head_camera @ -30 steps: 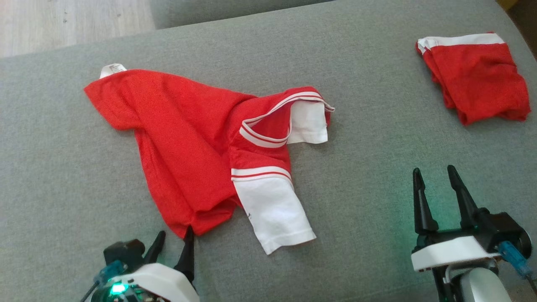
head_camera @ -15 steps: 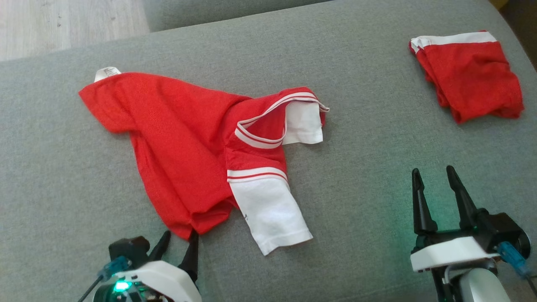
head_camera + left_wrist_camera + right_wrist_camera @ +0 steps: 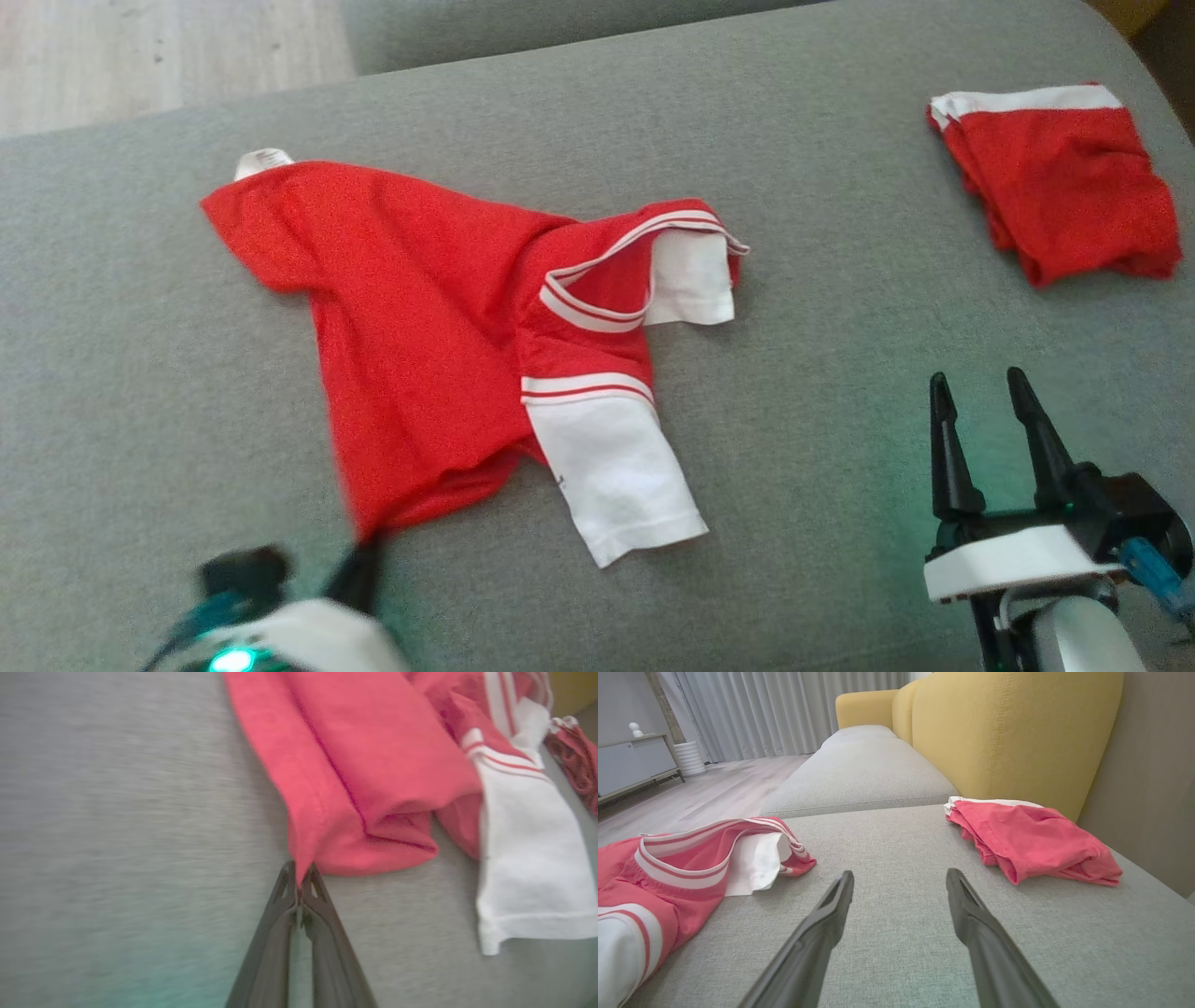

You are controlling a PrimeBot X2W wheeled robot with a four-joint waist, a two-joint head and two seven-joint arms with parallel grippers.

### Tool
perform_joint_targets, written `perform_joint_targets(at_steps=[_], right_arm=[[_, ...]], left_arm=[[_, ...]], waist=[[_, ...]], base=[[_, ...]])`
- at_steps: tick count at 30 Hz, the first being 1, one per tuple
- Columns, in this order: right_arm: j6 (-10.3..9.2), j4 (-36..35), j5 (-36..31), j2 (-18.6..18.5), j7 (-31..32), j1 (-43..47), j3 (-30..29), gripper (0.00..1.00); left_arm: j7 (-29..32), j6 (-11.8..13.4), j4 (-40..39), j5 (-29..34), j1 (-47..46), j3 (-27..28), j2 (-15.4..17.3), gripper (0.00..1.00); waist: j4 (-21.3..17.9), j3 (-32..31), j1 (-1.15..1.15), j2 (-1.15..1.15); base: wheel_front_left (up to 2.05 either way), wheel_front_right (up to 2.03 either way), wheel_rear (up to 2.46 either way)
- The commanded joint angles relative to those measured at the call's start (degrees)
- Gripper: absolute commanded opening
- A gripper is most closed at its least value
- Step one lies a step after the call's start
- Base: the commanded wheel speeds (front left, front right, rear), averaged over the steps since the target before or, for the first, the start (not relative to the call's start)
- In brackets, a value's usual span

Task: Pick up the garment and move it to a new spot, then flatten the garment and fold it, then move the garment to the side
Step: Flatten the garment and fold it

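Left gripper (image 3: pixel 299 879) pinched shut on the near hem corner of the red-and-white T-shirt (image 3: pixel 420 317), shirt laid crumpled at centre-left of the grey sofa cushion (image 3: pixel 822 392), right gripper (image 3: pixel 976 383) spread over bare cushion, folded red garment (image 3: pixel 1064 187) well apart at far right.

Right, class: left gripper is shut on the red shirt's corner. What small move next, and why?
Probably draw the left gripper slightly left, spreading the red shirt over the grey cushion: it grips the hem corner, the shirt lies crumpled, and the right gripper stands open, apart.
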Motion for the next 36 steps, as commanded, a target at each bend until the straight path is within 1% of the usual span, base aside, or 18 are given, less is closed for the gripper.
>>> perform_joint_targets(at_steps=[1, 4, 7, 9, 11, 12, 14, 17, 18, 19, 20, 22, 24, 27, 29, 30, 32, 36], right_arm=[[0.41, -1.84, 0.39, -0.33, -0.23, 0.34, 1.03, 1.00], [0.41, -1.76, 0.48, -0.33, -0.23, 0.42, 1.33, 1.00], [0.41, -1.62, 0.72, -0.33, -0.23, 0.15, 1.74, 1.00], [0.41, -1.56, 0.79, -0.33, -0.23, 0.07, 1.89, 1.00], [0.41, -1.46, 0.82, -0.33, -0.23, 0.06, 2.01, 1.00], [0.41, -1.46, 0.82, -0.33, -0.23, 0.06, 2.01, 1.00], [0.41, -1.40, 0.83, -0.33, -0.23, 0.12, 2.00, 1.00], [0.41, -1.42, 0.80, -0.33, -0.23, 0.16, 1.82, 1.00], [0.41, -1.39, 0.75, -0.33, -0.23, 0.18, 1.75, 1.00], [0.41, -1.34, 0.70, -0.33, -0.23, 0.19, 1.70, 1.00], [0.41, -1.29, 0.65, -0.33, -0.23, 0.19, 1.67, 1.00], [0.41, -1.25, 0.64, -0.33, -0.23, 0.19, 1.65, 1.00], [0.41, -1.26, 0.65, -0.33, -0.23, 0.28, 1.61, 1.00], [0.41, -1.28, 0.57, -0.33, -0.23, 0.45, 1.61, 1.00], [0.41, -1.31, 0.48, -0.33, -0.23, 0.48, 1.58, 1.00], [0.41, -1.34, 0.41, -0.33, -0.23, 0.49, 1.54, 1.00], [0.41, -1.38, 0.28, -0.33, -0.23, 0.46, 1.47, 1.00], [0.41, -1.22, -0.02, -0.33, -0.23, 0.31, 1.73, 1.00]], left_arm=[[-1.27, 1.34, -2.82, -0.60, 1.04, 3.66, 4.83, 0.00], [-2.24, 2.97, -6.70, -2.09, 3.81, 6.27, 8.78, 0.00], [-3.02, 4.18, -9.99, -3.75, 6.58, 8.25, 10.99, 0.00], [-3.19, 4.59, -10.55, -4.35, 7.40, 8.59, 10.93, 0.00], [-3.64, 5.77, -9.55, -3.75, 7.73, 8.84, 11.25, 0.00], [-3.64, 5.77, -9.55, -3.75, 7.73, 8.84, 11.25, 0.00], [-4.64, 7.44, -7.86, -3.07, 7.98, 10.20, 11.22, 0.00], [-5.56, 7.69, -6.80, -3.21, 8.65, 12.65, 10.69, 0.00], [-5.71, 7.35, -6.73, -3.60, 9.04, 13.35, 10.44, 0.04], [-5.81, 7.16, -6.66, -3.55, 9.35, 13.75, 10.55, 0.40], [-5.93, 7.41, -6.39, -3.33, 9.65, 14.28, 10.81, 1.00], [-6.12, 8.01, -6.09, -3.35, 10.38, 15.67, 10.82, 1.00], [-6.30, 9.23, -5.79, -2.86, 11.12, 17.36, 10.83, 1.00], [-6.48, 11.14, -5.85, -1.03, 12.21, 20.33, 11.05, 1.00], [-6.53, 11.70, -7.20, 0.57, 12.88, 21.62, 11.05, 1.00], [-6.54, 11.64, -8.54, 1.58, 12.88, 22.30, 10.75, 1.00], [-6.55, 10.52, -12.06, 3.25, 12.57, 21.91, 9.81, 1.00], [-4.33, 8.60, -17.41, 6.18, 9.74, 16.32, 7.54, 1.00]], waist=[[0.77, -0.25, 0.00, 0.00], [1.49, -0.38, 0.00, 0.00], [1.75, -0.50, 0.00, 0.00], [1.77, -0.53, 0.00, 0.00], [1.67, -0.59, 0.00, 0.00], [1.67, -0.59, 0.00, 0.00], [1.53, -0.66, 0.00, 0.00], [1.30, -0.72, 0.00, 0.00], [1.21, -0.75, 0.00, 0.00], [1.11, -0.78, 0.00, 0.00], [1.02, -0.82, 0.00, 0.00], [0.86, -0.91, 0.00, 0.00], [0.75, -1.05, 0.00, 0.00], [0.52, -1.25, 0.00, 0.00], [0.33, -1.31, 0.00, 0.00], [0.27, -1.32, 0.00, 0.00], [0.13, -1.28, 0.00, 0.00], [-0.20, -1.40, 0.00, 0.00]], base=[[0.00, 0.00, 0.00], [0.00, 0.00, 0.00], [0.00, 0.00, 0.00], [0.00, 0.00, 0.00], [0.00, 0.00, 0.00], [0.00, 0.00, 0.00], [0.00, 0.00, 0.00], [0.00, 0.00, 0.00], [0.00, 0.00, 0.00], [0.00, 0.00, 0.00], [0.00, 0.00, 0.00], [0.00, 0.00, 0.00], [0.00, 0.00, 0.00], [0.00, 0.00, 0.00], [0.00, 0.00, 0.00], [0.00, 0.00, 0.00], [0.00, 0.00, 0.00], [0.00, 0.00, 0.00]])
